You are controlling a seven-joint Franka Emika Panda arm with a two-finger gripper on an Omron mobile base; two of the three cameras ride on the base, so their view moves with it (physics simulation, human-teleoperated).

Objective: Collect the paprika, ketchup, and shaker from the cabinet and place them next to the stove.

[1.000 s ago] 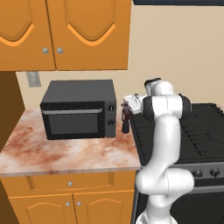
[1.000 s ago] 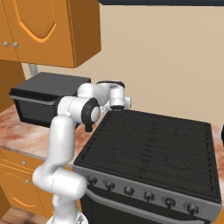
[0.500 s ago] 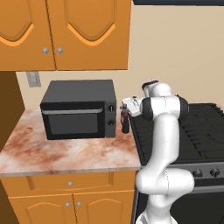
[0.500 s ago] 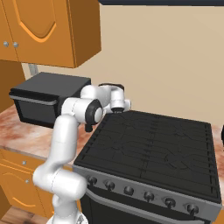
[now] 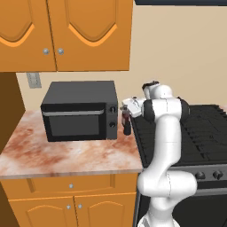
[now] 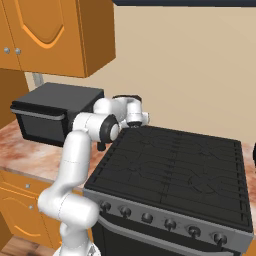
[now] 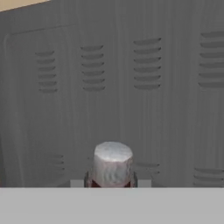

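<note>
The ketchup (image 5: 127, 124), a dark bottle, stands upright on the marble counter (image 5: 66, 153) in the gap between the microwave and the stove (image 5: 195, 133). My gripper (image 5: 126, 107) comes in from the stove side, and its fingers hug the bottle's neck. In the hand view the pale cap of the ketchup (image 7: 113, 164) sits centred between the fingertips. From the right base view my forearm hides the hand, and just the bottle's base (image 6: 101, 146) peeks out beside the stove (image 6: 170, 165). The paprika, the shaker and the cabinet are out of view.
A black microwave (image 5: 80, 111) stands close left of the bottle, and its vented side (image 7: 131, 87) faces the hand camera. Orange cabinets with curved-groove doors (image 5: 66, 31) hang overhead. Bare counter lies in front of the microwave. The wall is just behind.
The hand has come down and a little toward the microwave. The base has not moved.
</note>
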